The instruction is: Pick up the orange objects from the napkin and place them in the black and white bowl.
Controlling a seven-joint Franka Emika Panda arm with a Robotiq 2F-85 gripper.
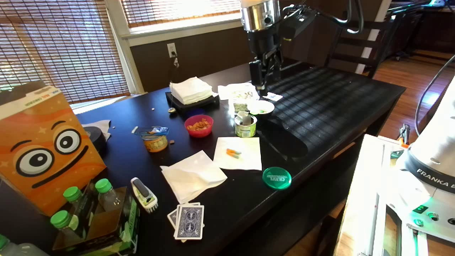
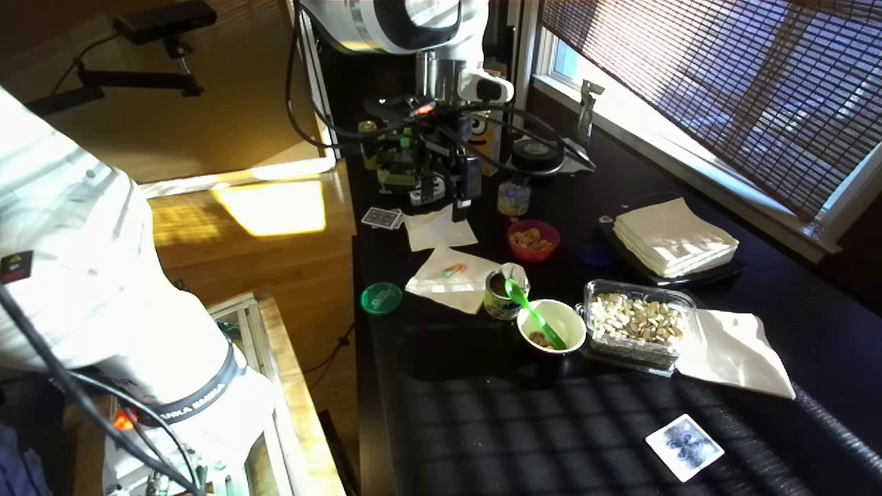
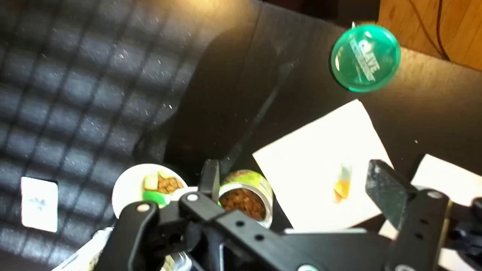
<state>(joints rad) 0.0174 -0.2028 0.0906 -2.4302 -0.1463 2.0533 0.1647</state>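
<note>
The orange objects (image 1: 233, 153) are tiny orange pieces with pale greenish ends. They lie together on the pale square napkin (image 1: 247, 161). They also show in an exterior view (image 2: 453, 270) and in the wrist view (image 3: 342, 188), on the napkin (image 3: 301, 158). The black and white bowl (image 2: 570, 315), white inside and dark outside, holds brown pieces and a green spoon; it also shows in the wrist view (image 3: 126, 184). My gripper (image 3: 295, 180) is open and empty, high above the table. In the wrist view, the orange objects appear between its fingers, nearer the right one.
An open can (image 2: 499, 304) stands between bowl and napkin. A clear tub (image 2: 627, 353) of pale pieces touches or nearly touches the bowl. Around the napkin are a green lid (image 1: 277, 177), a red bowl (image 1: 199, 132) and a crumpled white napkin (image 1: 192, 174). An orange box (image 1: 53, 153) stands farther off.
</note>
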